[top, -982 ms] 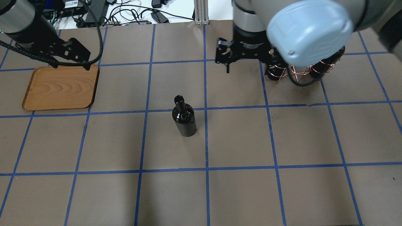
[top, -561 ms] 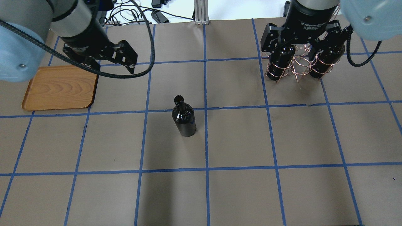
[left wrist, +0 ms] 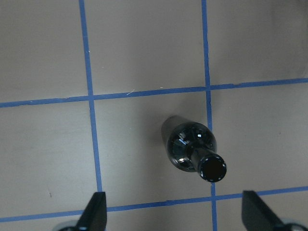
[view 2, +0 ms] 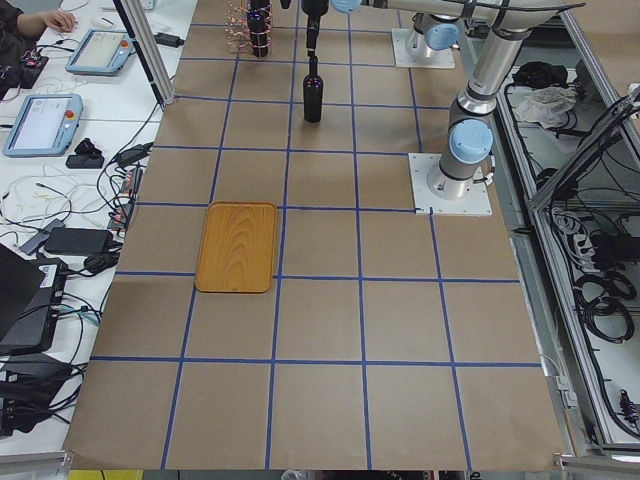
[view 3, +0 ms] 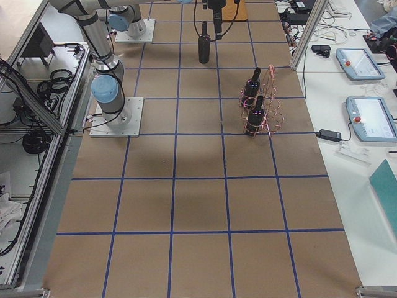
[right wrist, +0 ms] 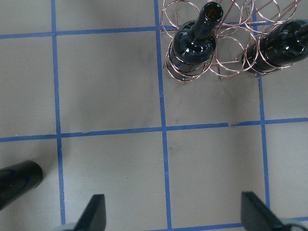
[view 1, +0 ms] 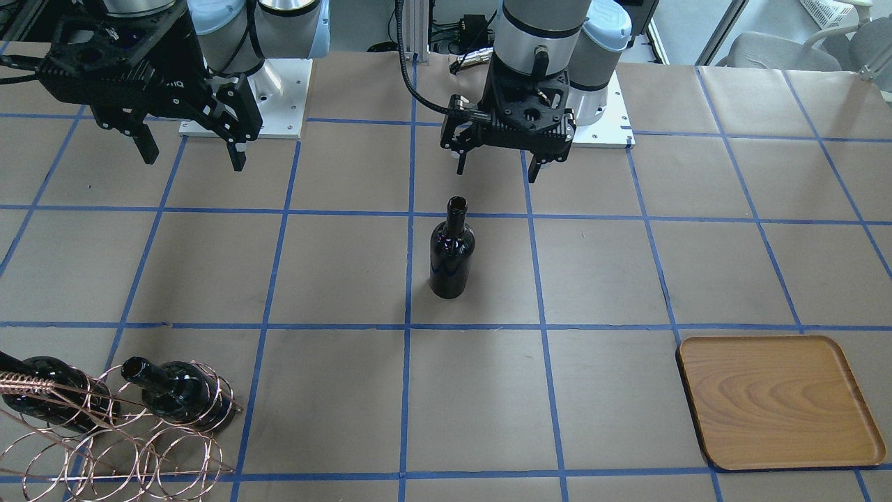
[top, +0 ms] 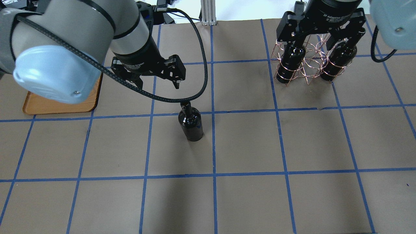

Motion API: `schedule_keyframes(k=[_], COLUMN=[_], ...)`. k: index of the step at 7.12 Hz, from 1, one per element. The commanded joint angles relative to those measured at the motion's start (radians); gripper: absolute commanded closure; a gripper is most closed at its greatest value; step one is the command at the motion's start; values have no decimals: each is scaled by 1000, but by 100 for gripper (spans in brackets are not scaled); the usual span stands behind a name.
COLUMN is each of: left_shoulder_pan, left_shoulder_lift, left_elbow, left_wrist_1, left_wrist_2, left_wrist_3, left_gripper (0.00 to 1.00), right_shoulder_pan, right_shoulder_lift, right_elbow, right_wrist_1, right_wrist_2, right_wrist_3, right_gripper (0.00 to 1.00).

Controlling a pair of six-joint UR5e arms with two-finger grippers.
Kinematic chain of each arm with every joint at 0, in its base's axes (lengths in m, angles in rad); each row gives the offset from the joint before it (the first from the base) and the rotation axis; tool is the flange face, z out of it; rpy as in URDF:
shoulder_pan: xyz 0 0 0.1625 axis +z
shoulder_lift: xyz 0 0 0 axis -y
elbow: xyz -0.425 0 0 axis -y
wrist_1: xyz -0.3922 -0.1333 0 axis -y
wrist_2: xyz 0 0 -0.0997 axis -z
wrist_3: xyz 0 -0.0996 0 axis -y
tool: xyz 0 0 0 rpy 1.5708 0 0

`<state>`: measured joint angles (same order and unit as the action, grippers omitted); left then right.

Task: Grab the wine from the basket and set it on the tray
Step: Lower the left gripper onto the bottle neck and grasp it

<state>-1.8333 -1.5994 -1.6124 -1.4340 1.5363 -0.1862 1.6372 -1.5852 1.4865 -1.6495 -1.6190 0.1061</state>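
Evidently, in the front-facing view, a glossy near-black glass wine bottle (view 1: pixel 451 254) stood upright on the brown paper-covered table (view 1: pixel 334 279). It was out of the copper-coloured thin-wire basket (view 1: pixel 104 446) and well apart from the flat rectangular wooden tray (view 1: pixel 777 401), which held no bottle. Two like bottles (view 1: pixel 174 397) lay in the basket's rings. The left gripper (view 1: pixel 497 167) hung just behind the bottle's mouth, on the robot's side. Its jaws were spread wide and held nothing. The right gripper (view 1: pixel 193 157) was likewise wide open and empty.

From overhead, the left gripper sat near the neck, offset toward the tray, while the right one hovered over the basket.

The two side views showed the bottle standing alone mid-table, though they were probably too small to judge the jaws.

The left wrist camera looked straight down on the bottle's round open mouth and shining shoulder. The bottle lay ahead of the fingertips, nearer the right-hand one and not yet between them.

The right wrist camera showed the racked bottles, splayed fingers and part of the standing bottle.

I judged the step in hand to be the left arm's approach for pickup. The next move would call for centring the jaws on the narrow neck, descending, then closing firmly, since the smooth glass could slip or tip.
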Motion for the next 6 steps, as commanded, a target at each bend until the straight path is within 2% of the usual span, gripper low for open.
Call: schedule_keyframes(k=[1, 5, 6], left_shoulder_pan=[-26, -29, -29], left_shoulder_lift=[-31, -82, -86], left_elbow=[-82, -95, -95], left_wrist_1=[133, 141, 142], left_wrist_2=[-2, -33, -34], left_wrist_3=[-10, -4, -4], left_gripper=[0, 2, 12], right_shoulder_pan=[50, 59, 59], right_shoulder_lift=[2, -1, -1], right_elbow=[-9, 8, 8], right_wrist_1=[-38, -21, -21], right_wrist_2=[2, 13, 11], right_wrist_3=[35, 40, 37], right_gripper=[0, 0, 0])
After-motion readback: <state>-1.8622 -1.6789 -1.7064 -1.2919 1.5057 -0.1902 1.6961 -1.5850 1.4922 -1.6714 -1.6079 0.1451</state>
